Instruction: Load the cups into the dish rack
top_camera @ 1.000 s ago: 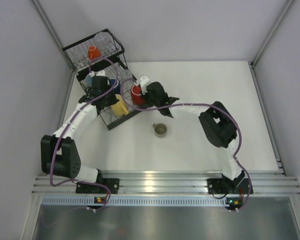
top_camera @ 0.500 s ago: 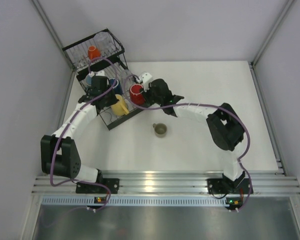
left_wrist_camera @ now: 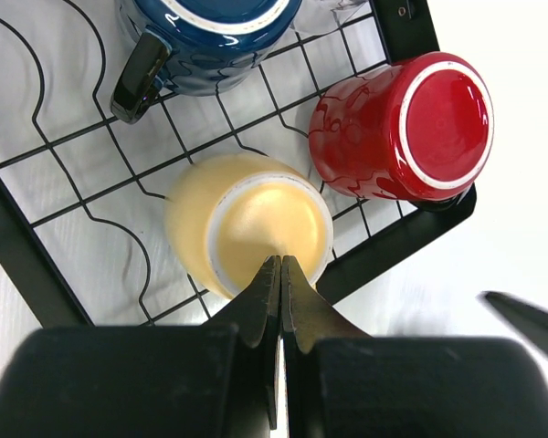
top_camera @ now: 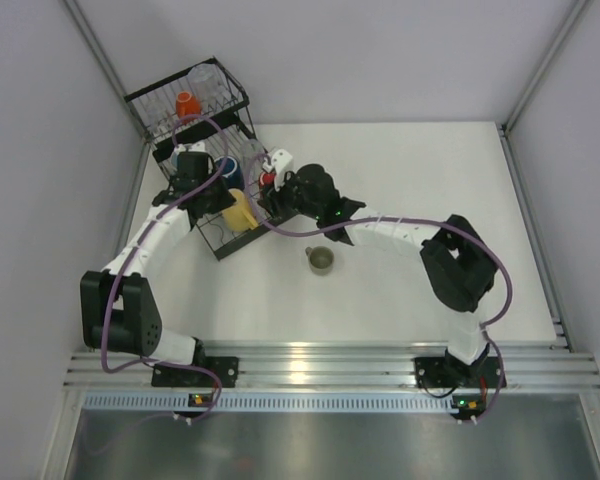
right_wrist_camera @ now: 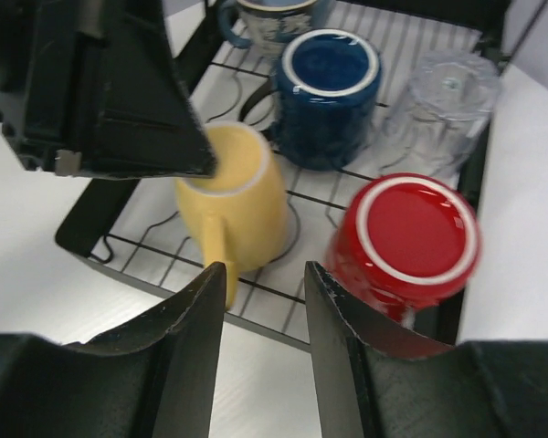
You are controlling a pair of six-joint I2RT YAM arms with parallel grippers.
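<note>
- The dish rack (left_wrist_camera: 397, 248) sits in the far-left corner of the counter (top_camera: 400, 160), and most of the cups are in it.
- The low tray part holds a yellow mug (left_wrist_camera: 256, 228), a red mug (left_wrist_camera: 402, 128) and a blue mug (right_wrist_camera: 324, 87), all bottoms-up. That's probably so they'd drain. The yellow one looks a bit tilted.
- A clear tumbler (right_wrist_camera: 443, 96) stands just beside the blue mug, and an orange-red cup (top_camera: 186, 103) is up in the tall basket part.
- The right gripper (right_wrist_camera: 265, 269) hangs over the tray's near edge, fingers partly apart with nothing between them. The red mug stands on its own in the tray corner, so nobody's holding it.
- The left gripper (left_wrist_camera: 280, 265) is pinched fully closed and empty, with its tips right over the yellow mug's base. It's hard to say if they touch. Best guess is it's there to steady or nudge that leaning mug.
- One olive-grey mug (top_camera: 320, 260) is upright on the counter, well apart from the rack. It looks like the only cup left to load, and the right arm is the closer one.
</note>
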